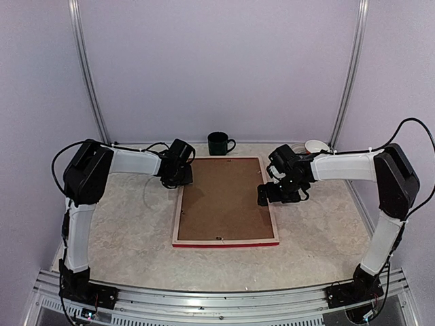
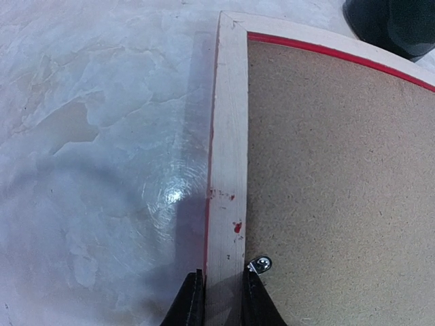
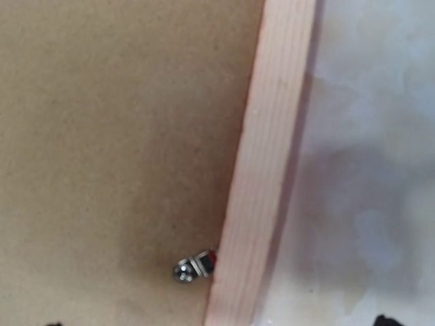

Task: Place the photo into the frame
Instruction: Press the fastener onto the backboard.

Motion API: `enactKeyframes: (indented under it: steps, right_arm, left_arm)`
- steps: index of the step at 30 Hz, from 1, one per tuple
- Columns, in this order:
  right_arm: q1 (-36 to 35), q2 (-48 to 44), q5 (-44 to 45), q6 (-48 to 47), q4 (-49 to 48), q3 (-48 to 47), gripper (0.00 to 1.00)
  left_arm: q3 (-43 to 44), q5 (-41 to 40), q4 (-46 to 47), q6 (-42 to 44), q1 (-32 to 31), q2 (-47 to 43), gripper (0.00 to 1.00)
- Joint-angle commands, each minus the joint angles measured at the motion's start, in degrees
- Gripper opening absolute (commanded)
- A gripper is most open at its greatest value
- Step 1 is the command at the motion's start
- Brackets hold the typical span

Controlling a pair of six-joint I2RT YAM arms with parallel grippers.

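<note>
With the frame [image 1: 179, 210] face down on the tabletop [image 1: 122, 231], the backing board [image 1: 224, 200] seated and the photo not visible, you are likely closing the back: your left hand [image 2: 224, 302] pinches the left rail, and your right hand [image 1: 266, 195], wide open and empty, must next close on the right rail.
</note>
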State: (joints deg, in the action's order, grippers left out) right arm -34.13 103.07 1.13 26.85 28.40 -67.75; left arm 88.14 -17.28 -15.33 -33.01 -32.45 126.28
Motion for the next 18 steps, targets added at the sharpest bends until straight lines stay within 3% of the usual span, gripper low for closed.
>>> enactKeyframes:
  steps: [1,6,12,18]
  right_arm:
    - [-0.59,-1.07,0.55,-0.09,-0.19,-0.34,0.99]
    - [-0.58,-1.78,0.65,-0.29,-0.68,0.58,0.99]
    - [-0.37,-2.5,0.82,-0.67,-0.53,1.13,0.99]
    - [0.07,-3.12,0.03,-0.66,-1.02,1.65,0.99]
  left_arm:
    - [-0.75,-2.03,-1.75,-1.3,0.62,1.48,0.16]
    - [-1.9,-3.46,-1.24,-1.99,0.78,-1.43,0.25]
    - [-3.74,-4.76,-0.92,-2.48,1.29,-7.26,0.45]
    - [-7.5,-3.57,-0.3,-3.55,0.88,-12.34,0.55]
